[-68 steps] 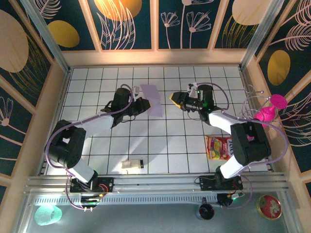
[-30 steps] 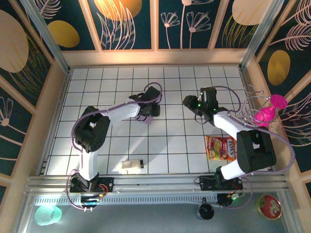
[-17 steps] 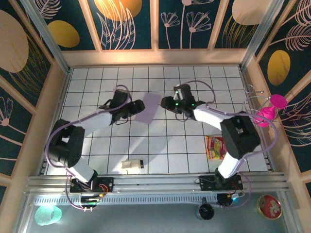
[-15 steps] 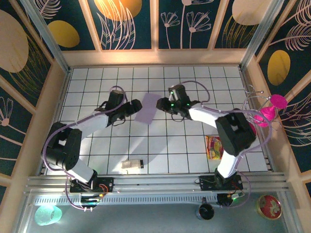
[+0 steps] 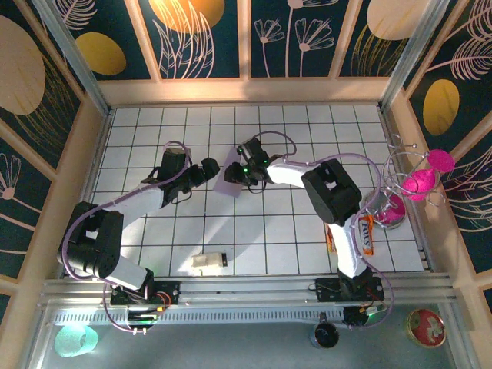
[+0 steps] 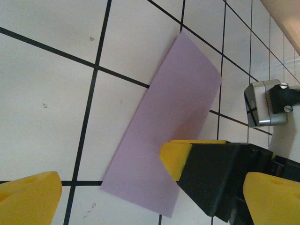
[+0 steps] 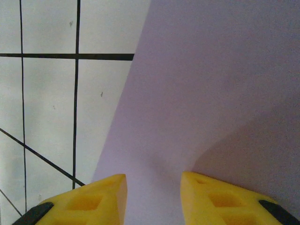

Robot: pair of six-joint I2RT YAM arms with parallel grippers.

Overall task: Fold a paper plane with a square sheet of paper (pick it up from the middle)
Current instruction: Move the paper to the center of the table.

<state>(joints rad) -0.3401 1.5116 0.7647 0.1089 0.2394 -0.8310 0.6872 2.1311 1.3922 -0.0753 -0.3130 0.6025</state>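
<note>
The square sheet of paper [image 5: 227,183] is pale lilac and lies flat on the white grid table as a long narrow strip [image 6: 173,108]. My left gripper [image 5: 208,171] is just left of it, and in the left wrist view it [image 6: 150,187] stands wide open over the strip's near end, holding nothing. My right gripper [image 5: 241,171] is on the strip's right side. One of its yellow fingertips [image 6: 180,157] rests on the paper. In the right wrist view the paper [image 7: 197,84] runs under that gripper [image 7: 153,187], whose jaws stand apart. The paper plane is out of view.
A small white block with a black end [image 5: 207,261] lies near the front edge. A red-yellow snack packet [image 5: 363,234] sits at the right, half under the right arm. Pink objects on a wire stand [image 5: 421,181] are at the right wall. Wooden walls [image 5: 246,91] ring the table.
The right gripper swept left across the table onto the paper and narrowed. The left gripper opened, let go of the sheet and drew back to the left.
</note>
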